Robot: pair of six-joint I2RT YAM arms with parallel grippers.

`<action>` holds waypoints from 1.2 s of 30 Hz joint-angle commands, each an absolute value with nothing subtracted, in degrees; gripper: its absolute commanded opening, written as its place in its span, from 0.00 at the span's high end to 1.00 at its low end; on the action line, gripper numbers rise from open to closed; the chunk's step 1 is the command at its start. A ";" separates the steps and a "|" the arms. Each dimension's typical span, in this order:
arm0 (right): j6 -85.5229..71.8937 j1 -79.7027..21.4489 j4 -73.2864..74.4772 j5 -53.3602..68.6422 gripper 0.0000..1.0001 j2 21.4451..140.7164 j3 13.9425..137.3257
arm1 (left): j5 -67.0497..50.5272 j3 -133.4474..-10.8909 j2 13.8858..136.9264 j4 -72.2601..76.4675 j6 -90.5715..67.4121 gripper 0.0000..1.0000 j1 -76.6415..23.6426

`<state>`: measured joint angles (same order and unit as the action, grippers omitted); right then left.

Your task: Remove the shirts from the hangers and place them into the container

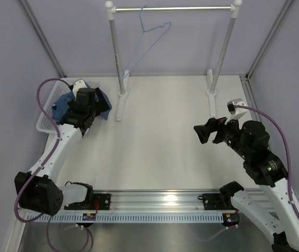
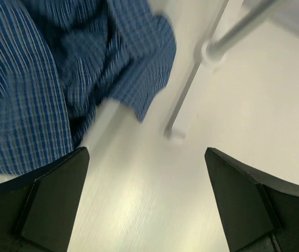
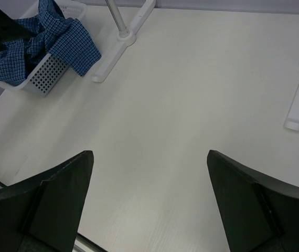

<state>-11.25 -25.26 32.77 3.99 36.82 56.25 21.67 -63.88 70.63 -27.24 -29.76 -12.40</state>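
- The left hand (image 2: 145, 157) is spread wide. Nothing sits between its two black fingers (image 2: 50, 205), and only the bare counter (image 2: 155, 199) shows in the gap. It holds nothing, and the shirt (image 2: 34, 105) lies just beside it.
- The right hand (image 3: 149, 157) is spread wide too. It is empty and hangs over the bare counter, well apart from the basket (image 3: 47, 76).
- In the top view the left arm covers a big part of the basket and the shirt. How much cloth is inside cannot be seen from there, and the left hand's fingertips are hard to pick out.
- In the left wrist view the shirt is blurry, and the top and left edges of the picture cut it off.
- The shirt is blue with tiny checks. It is all crumpled in a heap in the white basket, which has little holes in its sides and stands at the far left of the counter.
- One floppy part of the shirt hangs out over the basket's rim, on the side near the foot of the rail (image 1: 173, 8).
- The thin light-blue hanger (image 1: 149, 39) hangs bare and tilted on the rail at the back.
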 commanded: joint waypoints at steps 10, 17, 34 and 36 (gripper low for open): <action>-14.41 -25.75 32.52 3.60 0.00 33.14 54.05 | 30.49 -49.40 76.98 -4.84 -42.80 0.09 -16.17; -13.98 -25.75 33.92 2.20 0.01 32.08 54.23 | 32.43 -50.19 85.16 -0.27 -42.72 0.13 -16.35; -12.04 -25.75 35.86 0.35 0.01 33.13 55.81 | 36.12 -57.12 98.43 5.97 -37.88 0.28 -15.91; -11.95 -25.75 35.86 0.26 0.01 33.14 55.81 | 36.04 -57.92 99.75 6.06 -37.09 0.28 -15.56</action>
